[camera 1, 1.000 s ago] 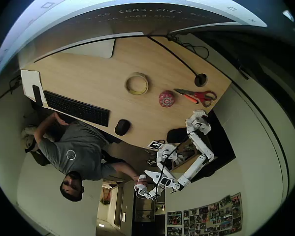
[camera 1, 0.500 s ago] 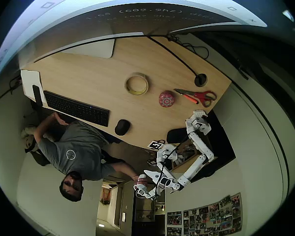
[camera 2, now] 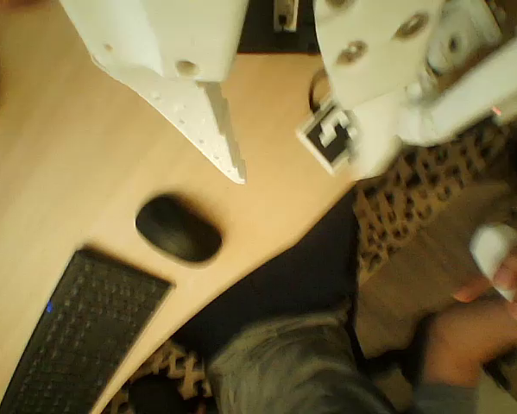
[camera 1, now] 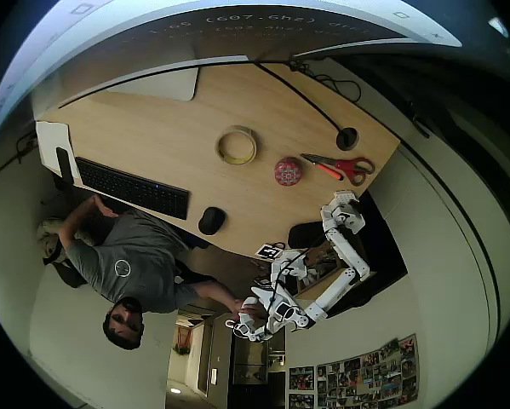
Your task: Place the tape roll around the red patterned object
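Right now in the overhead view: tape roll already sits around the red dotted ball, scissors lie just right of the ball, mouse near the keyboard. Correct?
Not quite. In the overhead view the tape roll lies apart from the red dotted ball, up and to its left, with bare table between them. The rest holds: the scissors lie just right of the ball, and the mouse sits near the keyboard.

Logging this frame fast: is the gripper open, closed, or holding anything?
Gripper: jaws empty in the wrist view, above the desk near the computer mouse; open or shut cannot be told.
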Robot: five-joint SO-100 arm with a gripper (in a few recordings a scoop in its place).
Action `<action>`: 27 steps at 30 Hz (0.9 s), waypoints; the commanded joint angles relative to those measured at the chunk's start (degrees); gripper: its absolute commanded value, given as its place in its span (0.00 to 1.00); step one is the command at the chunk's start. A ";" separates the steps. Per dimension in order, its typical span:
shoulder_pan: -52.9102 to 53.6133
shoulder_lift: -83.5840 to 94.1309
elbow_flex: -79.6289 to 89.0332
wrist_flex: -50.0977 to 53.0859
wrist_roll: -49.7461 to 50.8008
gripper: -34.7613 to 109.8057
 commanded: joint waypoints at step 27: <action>31.90 11.25 28.74 -5.54 -7.65 0.59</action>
